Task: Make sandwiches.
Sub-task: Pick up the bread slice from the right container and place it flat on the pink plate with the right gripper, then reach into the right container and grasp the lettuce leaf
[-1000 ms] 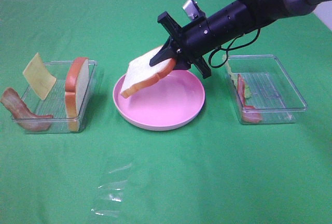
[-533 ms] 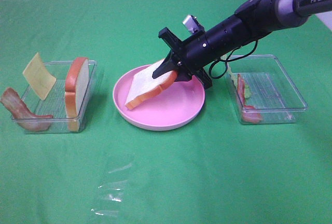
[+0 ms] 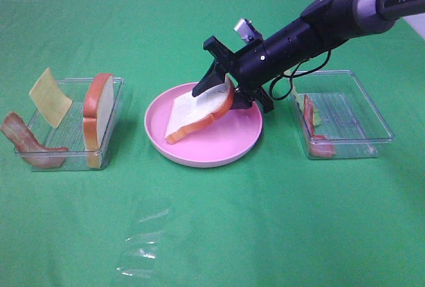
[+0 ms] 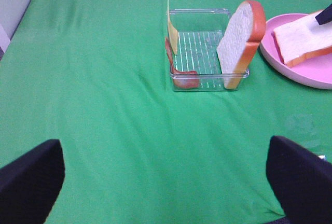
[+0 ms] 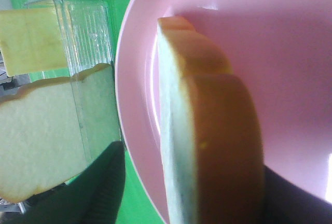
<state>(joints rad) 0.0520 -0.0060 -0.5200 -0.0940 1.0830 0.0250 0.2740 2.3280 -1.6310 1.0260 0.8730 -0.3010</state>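
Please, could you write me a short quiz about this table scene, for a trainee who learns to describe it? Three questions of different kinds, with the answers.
1. Choose one. The tilted bread slice at the right gripper has its lower edge on: A) the pink plate; B) a wooden board; C) a metal bowl.
2. True or false: the left tray holds a cheese square, a bacon strip and an upright bread slice.
3. Fill the gap: the right tray holds a second bacon strip and a green ____ leaf.
Key: 1 A; 2 true; 3 lettuce.
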